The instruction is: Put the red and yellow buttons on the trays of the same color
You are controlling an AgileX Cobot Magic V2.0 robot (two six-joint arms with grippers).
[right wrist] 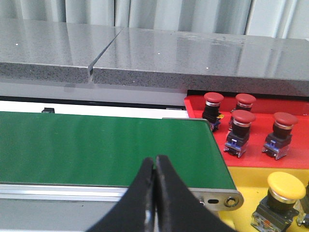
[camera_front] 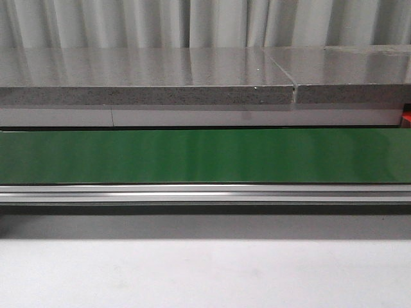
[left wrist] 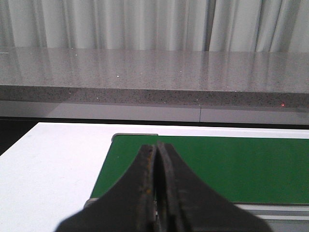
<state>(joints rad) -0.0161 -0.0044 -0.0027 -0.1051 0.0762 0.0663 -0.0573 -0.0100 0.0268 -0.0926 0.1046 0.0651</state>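
In the right wrist view, several red buttons (right wrist: 240, 126) stand on the red tray (right wrist: 251, 157) beyond the belt's end, and two yellow buttons sit on the yellow tray (right wrist: 241, 176) nearer me. My right gripper (right wrist: 155, 158) is shut and empty, over the near edge of the green conveyor belt (right wrist: 101, 150). My left gripper (left wrist: 157, 145) is shut with nothing in it, over the belt's other end (left wrist: 217, 166). No button lies on the belt (camera_front: 205, 156) in the front view, and neither gripper shows there.
A grey stone counter (camera_front: 148, 83) runs along behind the belt, with white curtains at the back. An aluminium rail (camera_front: 205, 192) borders the belt's near side. White table surface (left wrist: 48, 169) lies beside the belt's left end.
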